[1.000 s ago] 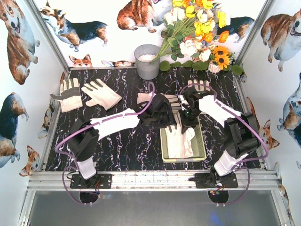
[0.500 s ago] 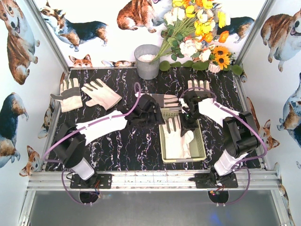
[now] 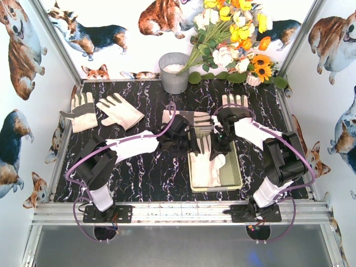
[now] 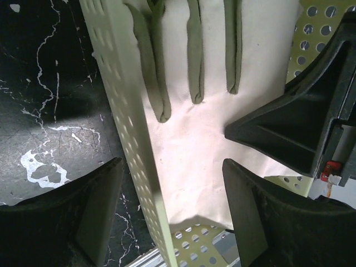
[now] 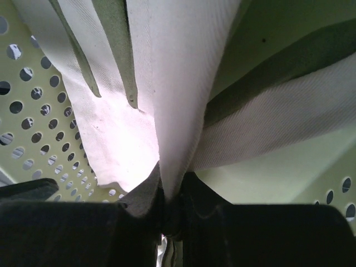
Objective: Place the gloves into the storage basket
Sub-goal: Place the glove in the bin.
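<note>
A black, white-veined desk (image 3: 139,172) sits inside walls printed with corgis. A grey bucket (image 3: 174,72) and a bunch of flowers (image 3: 233,39) stand at its far edge. The pale yellow-green storage basket (image 3: 236,177) lies right of centre, towards the near edge, and both arms reach to its far end.

The right arm (image 3: 253,129) has its jaws pressed together on a fold of the held glove (image 3: 210,169). In the right wrist view its white cloth spreads away from the pinch over the basket's perforated floor, so this glove is inside the basket.

The left arm (image 3: 130,146) has its jaws apart and grips nothing. 1 finger (image 4: 61,217) is over the desk outside the basket's left wall, and the other is over the glove inside.

4 more gloves lie on the desk:
- The corner glove (image 3: 82,111) is at the far left.
- The neighbouring glove (image 3: 119,110) is just beside it.
- The middle glove (image 3: 189,118) is beyond the basket, partly under the left arm.
- The rear glove (image 3: 235,100) is beyond the right arm.
</note>
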Action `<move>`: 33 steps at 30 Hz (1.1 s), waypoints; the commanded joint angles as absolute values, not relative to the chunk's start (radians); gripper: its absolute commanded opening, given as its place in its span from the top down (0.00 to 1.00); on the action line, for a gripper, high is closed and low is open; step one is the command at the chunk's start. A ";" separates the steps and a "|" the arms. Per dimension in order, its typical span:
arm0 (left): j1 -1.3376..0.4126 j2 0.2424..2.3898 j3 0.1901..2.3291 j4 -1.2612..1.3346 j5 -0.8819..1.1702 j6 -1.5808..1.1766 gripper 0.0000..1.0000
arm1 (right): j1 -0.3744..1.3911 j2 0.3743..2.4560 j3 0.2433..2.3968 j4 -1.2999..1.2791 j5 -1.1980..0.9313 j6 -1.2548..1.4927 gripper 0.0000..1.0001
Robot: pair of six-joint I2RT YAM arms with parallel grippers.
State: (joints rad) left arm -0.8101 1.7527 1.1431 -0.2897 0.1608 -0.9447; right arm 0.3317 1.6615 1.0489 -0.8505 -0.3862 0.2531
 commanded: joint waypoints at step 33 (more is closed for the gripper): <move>-0.794 1.700 1.106 -0.277 0.163 -0.905 0.33 | 0.333 1.250 1.005 -0.894 -0.284 0.357 0.42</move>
State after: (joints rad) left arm -0.8001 1.7126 1.1156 -0.2951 0.1566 -0.9188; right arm 0.3317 1.2778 1.0660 -0.9634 -0.2352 0.2783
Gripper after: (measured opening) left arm 0.668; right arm 0.625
